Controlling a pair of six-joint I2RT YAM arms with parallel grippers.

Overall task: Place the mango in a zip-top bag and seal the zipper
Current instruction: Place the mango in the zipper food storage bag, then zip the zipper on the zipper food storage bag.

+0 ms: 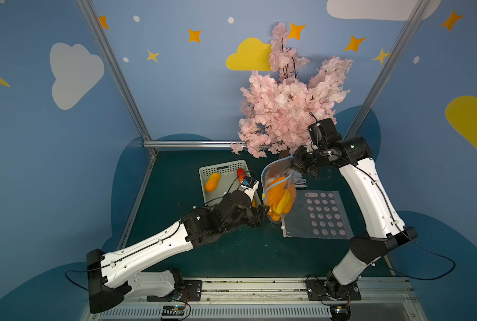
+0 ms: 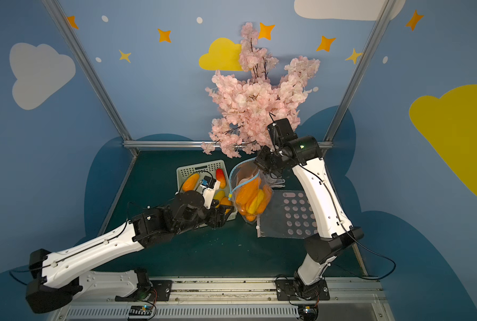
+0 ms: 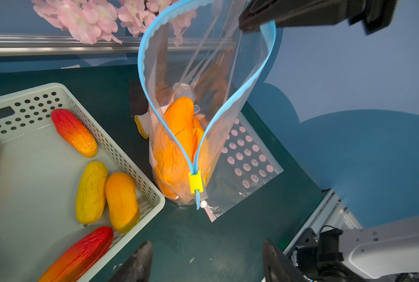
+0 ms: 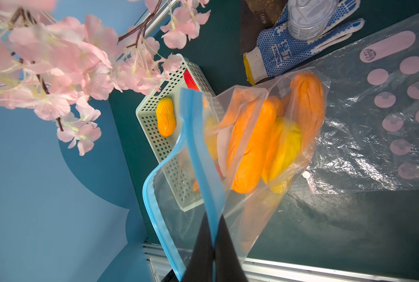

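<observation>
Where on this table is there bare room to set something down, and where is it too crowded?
Bare mat lies in front, along the front rail, and left of the basket toward the frame rail. Crowded: basket, held bag, dotted sheet and flowers at the middle-back.

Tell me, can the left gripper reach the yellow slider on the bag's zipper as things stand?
Probably yes. The left gripper is open and empty, facing the yellow slider with only bare table between them, while the right gripper holds the bag upright.
</observation>
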